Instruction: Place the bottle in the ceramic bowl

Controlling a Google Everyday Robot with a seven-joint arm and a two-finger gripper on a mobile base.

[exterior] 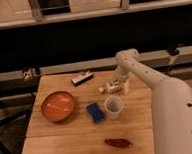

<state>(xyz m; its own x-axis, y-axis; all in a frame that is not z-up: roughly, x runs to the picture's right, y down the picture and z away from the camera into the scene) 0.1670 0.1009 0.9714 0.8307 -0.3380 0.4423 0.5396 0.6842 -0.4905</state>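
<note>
The small white bottle (110, 87) lies on its side on the wooden table (69, 144), cap toward the left, just behind the translucent white cup (114, 106). My gripper (121, 85) hangs from the white arm and is down at the bottle's right end, at table height. The ceramic bowl (57, 105), orange-red inside with a darker rim, sits empty at the table's left, well apart from the gripper.
A blue sponge (95, 112) lies between bowl and cup. A dark flat box with a white strip (82, 78) lies at the back. A reddish-brown item (118, 143) lies near the front edge. A dark wall rises behind the table.
</note>
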